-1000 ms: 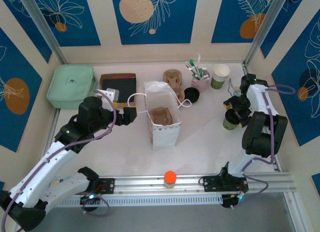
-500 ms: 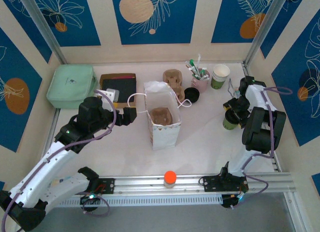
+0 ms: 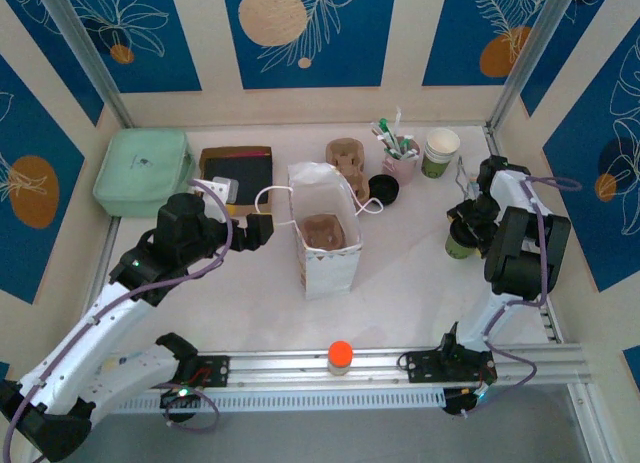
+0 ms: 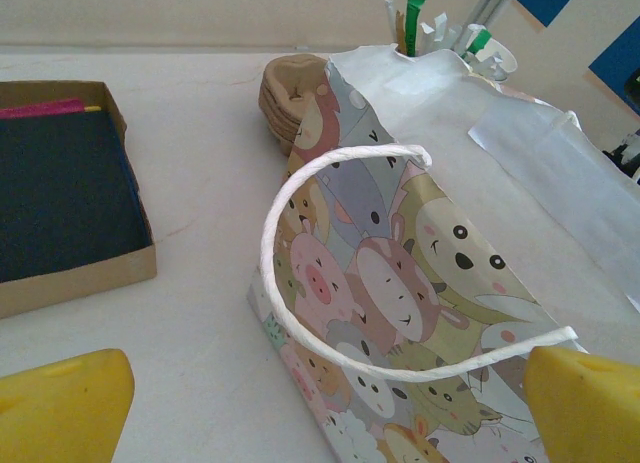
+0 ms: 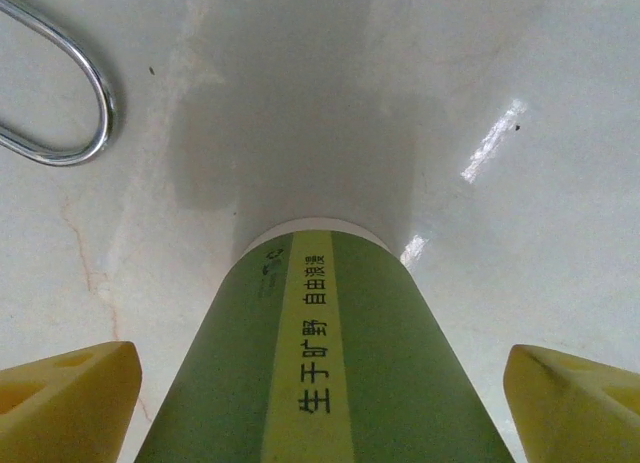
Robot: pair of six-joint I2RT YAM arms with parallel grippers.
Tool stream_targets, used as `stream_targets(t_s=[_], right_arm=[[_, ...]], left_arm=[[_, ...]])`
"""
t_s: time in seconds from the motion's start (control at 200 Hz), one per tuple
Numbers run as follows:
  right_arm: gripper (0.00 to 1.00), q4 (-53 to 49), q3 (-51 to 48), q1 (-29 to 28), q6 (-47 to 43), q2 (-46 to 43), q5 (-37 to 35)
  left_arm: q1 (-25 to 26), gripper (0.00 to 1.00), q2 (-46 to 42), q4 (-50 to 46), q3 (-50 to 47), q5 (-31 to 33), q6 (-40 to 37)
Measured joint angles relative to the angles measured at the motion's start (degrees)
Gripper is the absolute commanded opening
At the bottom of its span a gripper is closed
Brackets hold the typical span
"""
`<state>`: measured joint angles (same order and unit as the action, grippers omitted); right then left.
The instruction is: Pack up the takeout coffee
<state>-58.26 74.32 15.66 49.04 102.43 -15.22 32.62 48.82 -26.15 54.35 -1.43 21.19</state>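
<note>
On the far left of the white table [image 3: 400, 273] you see a mint-green lidded box [image 3: 143, 170], and just right of it a cardboard tray [image 3: 237, 168] with dark contents. Farther right along the back stand stacked brown pulp carriers [image 3: 345, 158], a pink cup of utensils [image 3: 400, 165], a round black piece [image 3: 383, 189] and a lidless white-and-green cup [image 3: 440, 151]. An orange knob [image 3: 340, 355] sits on the near rail. A bent metal wire [image 5: 108, 111] lies flat at far right.
</note>
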Motion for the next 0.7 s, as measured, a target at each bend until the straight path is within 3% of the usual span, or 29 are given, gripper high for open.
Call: stream_targets(t_s=[0.7], right_arm=[[0.83, 1.9, -1.3, -1.3, 0.5, -0.5, -2.0]], left_arm=[[0.0, 1.00, 0.2, 0.0, 0.0, 0.0, 0.8]])
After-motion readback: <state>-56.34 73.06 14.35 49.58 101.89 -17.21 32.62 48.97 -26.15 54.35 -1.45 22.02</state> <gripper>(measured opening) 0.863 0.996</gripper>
